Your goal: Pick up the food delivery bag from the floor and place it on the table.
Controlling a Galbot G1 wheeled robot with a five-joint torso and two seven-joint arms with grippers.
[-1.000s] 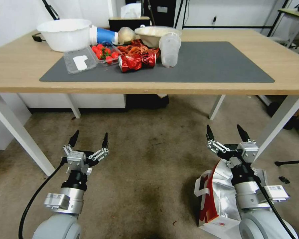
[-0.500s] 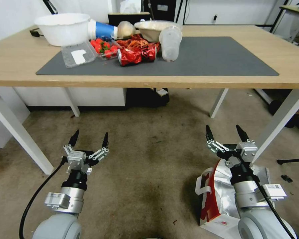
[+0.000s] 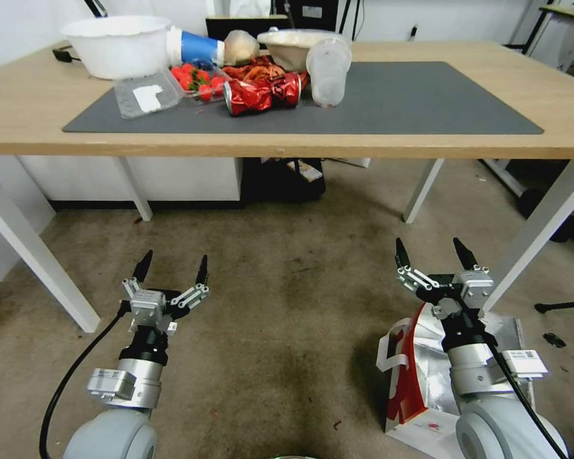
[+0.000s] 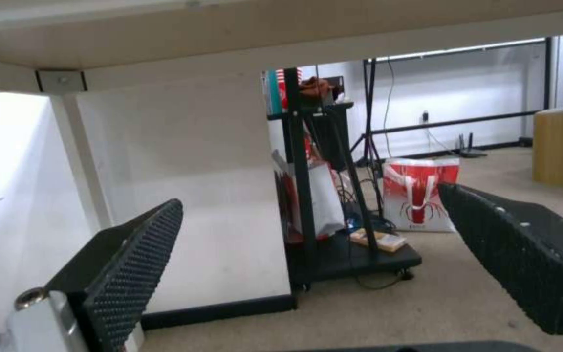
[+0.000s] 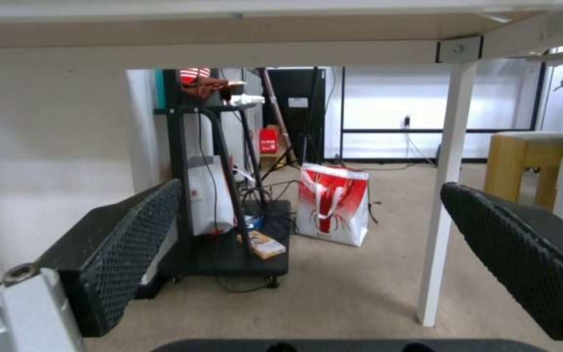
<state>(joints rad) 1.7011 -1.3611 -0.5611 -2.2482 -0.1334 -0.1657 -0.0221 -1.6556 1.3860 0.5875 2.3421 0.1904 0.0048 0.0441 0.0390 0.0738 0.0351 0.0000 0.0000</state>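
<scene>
The stained brownish carpet floor (image 3: pixel 287 331) stretches under the light-wood desk (image 3: pixel 427 137) with its grey mat (image 3: pixel 395 102). The food delivery bag (image 3: pixel 421 376) stands on the floor, seemingly open, partly hidden behind the right arm. The right tool (image 3: pixel 432 256) hovers above it, fingers spread and empty. The left tool (image 3: pixel 171 271), also spread, hangs over bare carpet.

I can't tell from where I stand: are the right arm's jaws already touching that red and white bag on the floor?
Apart. In the head view the open right gripper is held over bare carpet, beyond the delivery bag.
</scene>
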